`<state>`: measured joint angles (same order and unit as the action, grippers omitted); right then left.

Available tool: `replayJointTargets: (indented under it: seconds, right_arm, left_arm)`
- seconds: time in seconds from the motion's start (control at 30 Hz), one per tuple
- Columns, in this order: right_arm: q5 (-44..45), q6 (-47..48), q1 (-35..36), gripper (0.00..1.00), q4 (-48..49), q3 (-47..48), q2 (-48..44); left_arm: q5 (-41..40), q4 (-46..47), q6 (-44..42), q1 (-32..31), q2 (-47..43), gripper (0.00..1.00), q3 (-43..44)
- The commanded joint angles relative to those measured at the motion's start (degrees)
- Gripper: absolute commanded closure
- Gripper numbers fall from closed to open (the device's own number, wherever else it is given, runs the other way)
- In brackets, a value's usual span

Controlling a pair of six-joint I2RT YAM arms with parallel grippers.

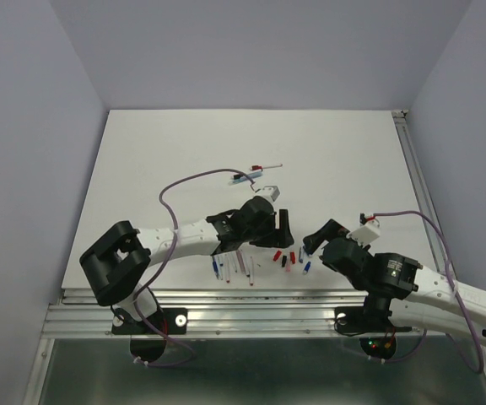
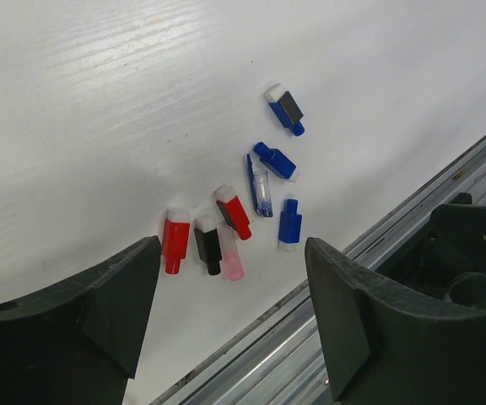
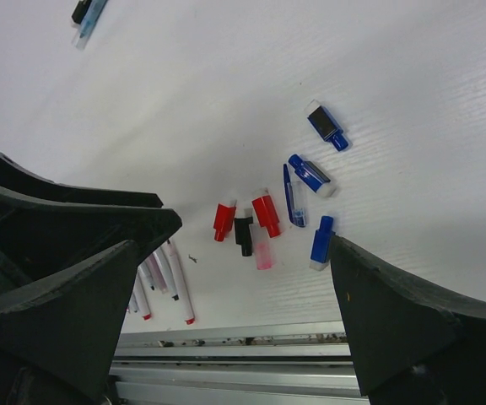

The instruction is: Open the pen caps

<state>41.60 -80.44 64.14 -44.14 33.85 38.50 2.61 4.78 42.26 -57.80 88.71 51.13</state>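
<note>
We see the short, stubby plastic pen caps [image 2: 235, 215], red, black, pink and blue, lying loose near the front edge of the matte white, faintly grained table [image 1: 226, 143], just beyond its ribbed aluminium rail [image 1: 226, 314]. The black left gripper [image 2: 230, 245] and right gripper [image 3: 234, 243] hover over them, jaws spread wide and empty. Thin white pen barrels [image 3: 178, 283] lie to the left. Smooth pale grey walls [image 1: 24, 169] enclose the table.
</note>
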Motion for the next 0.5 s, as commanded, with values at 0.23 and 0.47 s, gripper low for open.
replayJointTargets:
  seconds: [0.23,0.47]
  right_arm:
    - [1.9,6.6,-0.07,0.0,2.39,0.17,1.05]
    - [1.64,9.6,0.02,0.0,4.59,0.61,1.84]
  left_arm:
    - [-0.32,-1.61,-21.76,9.44,-5.56,0.01,6.6]
    - [6.7,-1.61,-35.7,21.67,3.3,0.01,20.04]
